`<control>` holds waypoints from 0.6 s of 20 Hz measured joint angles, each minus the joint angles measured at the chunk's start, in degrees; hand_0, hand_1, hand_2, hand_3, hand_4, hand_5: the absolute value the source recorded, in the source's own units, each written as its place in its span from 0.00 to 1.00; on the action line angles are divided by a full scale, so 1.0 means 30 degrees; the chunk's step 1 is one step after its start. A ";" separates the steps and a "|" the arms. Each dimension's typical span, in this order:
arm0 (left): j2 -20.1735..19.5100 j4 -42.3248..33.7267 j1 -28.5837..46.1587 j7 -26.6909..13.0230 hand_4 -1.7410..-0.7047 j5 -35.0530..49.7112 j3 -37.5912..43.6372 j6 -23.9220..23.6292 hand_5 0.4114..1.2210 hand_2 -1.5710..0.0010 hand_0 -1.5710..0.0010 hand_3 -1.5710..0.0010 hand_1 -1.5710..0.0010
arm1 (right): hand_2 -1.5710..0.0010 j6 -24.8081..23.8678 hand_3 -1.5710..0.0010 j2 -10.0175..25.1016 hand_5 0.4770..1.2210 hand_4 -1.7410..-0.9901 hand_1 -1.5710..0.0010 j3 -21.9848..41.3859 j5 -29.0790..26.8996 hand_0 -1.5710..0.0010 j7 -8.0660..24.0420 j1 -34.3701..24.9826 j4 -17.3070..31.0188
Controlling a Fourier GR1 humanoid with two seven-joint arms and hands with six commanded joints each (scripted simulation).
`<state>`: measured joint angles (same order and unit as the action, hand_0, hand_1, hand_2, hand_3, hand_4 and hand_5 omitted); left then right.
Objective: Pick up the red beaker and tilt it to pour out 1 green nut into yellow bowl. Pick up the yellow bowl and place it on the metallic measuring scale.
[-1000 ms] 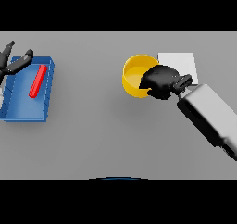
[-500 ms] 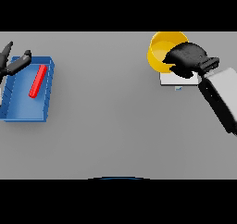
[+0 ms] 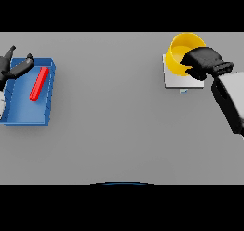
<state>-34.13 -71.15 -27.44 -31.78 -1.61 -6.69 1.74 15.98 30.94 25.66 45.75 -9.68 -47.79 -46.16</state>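
Observation:
The yellow bowl (image 3: pixel 179 51) is at the far right, held over the metallic measuring scale (image 3: pixel 177 79), a pale square plate. My right hand (image 3: pixel 203 62) is shut on the bowl's right rim, fingers curled over it. I cannot tell whether the bowl rests on the scale or hangs just above it. The red beaker (image 3: pixel 39 83) lies on its side in the blue tray (image 3: pixel 26 114) at the far left. My left hand (image 3: pixel 14 68) is open at the tray's far left corner, apart from the beaker. No green nut shows.
The blue tray's walls stand at the table's left edge. The grey table (image 3: pixel 109 120) stretches between tray and scale.
My right hand has carried the yellow bowl to the right and further back, from beside the scale to over it. The left hand and the beaker have not moved.

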 measured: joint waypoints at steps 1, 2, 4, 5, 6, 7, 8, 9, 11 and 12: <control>-0.0117 0.0111 -0.0084 -0.0058 0.85 -0.0089 0.0008 0.0043 0.49 1.00 1.00 1.00 1.00 | 0.11 -0.0039 0.15 -0.0085 1.00 0.00 0.00 0.0032 0.0042 0.00 -0.0024 -0.0108 0.0355; -0.0102 -0.0144 -0.0031 -0.0039 0.85 -0.0051 0.0004 -0.0018 0.49 1.00 1.00 1.00 1.00 | 0.12 -0.0086 0.13 -0.0194 1.00 0.00 0.00 -0.0024 -0.0065 0.00 -0.0248 -0.0066 0.0760; -0.0196 -0.0094 -0.0147 -0.0285 0.86 0.0048 0.0112 0.0064 0.49 1.00 1.00 1.00 1.00 | 0.12 -0.0312 0.12 -0.0463 1.00 0.00 0.00 -0.0140 -0.0040 0.00 0.0052 -0.0381 0.1502; -0.0241 0.0153 -0.0242 -0.0316 0.86 0.0000 0.0098 0.0181 0.48 1.00 1.00 1.00 1.00 | 0.12 -0.0488 0.11 -0.0528 1.00 0.00 0.00 -0.0081 -0.0027 0.00 -0.0379 -0.0286 0.1780; -0.0189 0.0164 -0.0241 -0.0198 0.86 0.0056 0.0111 0.0196 0.48 1.00 1.00 1.00 1.00 | 0.12 -0.0486 0.11 -0.0463 1.00 0.00 0.00 -0.0070 0.0018 0.00 -0.0435 -0.0371 0.2007; -0.0163 0.0062 0.0024 0.0096 0.86 0.0077 0.0106 0.0157 0.47 1.00 1.00 1.00 1.00 | 0.12 -0.0574 0.10 -0.0569 1.00 0.00 0.00 -0.0074 0.0046 0.00 -0.0317 -0.0440 0.2277; -0.0203 0.0265 -0.0175 -0.0049 0.87 0.0025 0.0135 0.0180 0.47 1.00 1.00 1.00 1.00 | 0.12 -0.0429 0.10 -0.0637 1.00 0.00 0.00 -0.0047 0.0017 0.00 -0.0337 -0.0495 0.2430; -0.0259 0.0430 -0.0284 0.0069 0.87 -0.0025 0.0148 0.0237 0.46 1.00 1.00 1.00 1.00 | 0.13 -0.0453 0.08 -0.0511 1.00 0.00 0.00 -0.0035 -0.0007 0.00 -0.0565 -0.0419 0.2368; -0.0241 0.0209 -0.0160 -0.0089 0.87 0.0008 0.0077 0.0266 0.45 1.00 1.00 1.00 1.00 | 0.09 -0.0241 0.21 -0.0499 1.00 0.00 0.05 -0.0068 -0.0167 0.00 -0.0550 -0.0367 0.2249; -0.0176 0.0143 -0.0139 -0.0170 0.87 0.0029 0.0018 0.0286 0.45 1.00 1.00 1.00 1.00 | 0.15 -0.0221 0.29 -0.0574 1.00 0.08 0.09 -0.0108 -0.0185 0.01 -0.0489 -0.0464 0.2404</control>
<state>-34.65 -70.72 -27.85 -32.30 -1.52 -6.64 2.60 15.32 29.22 25.34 45.19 -11.14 -49.18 -38.94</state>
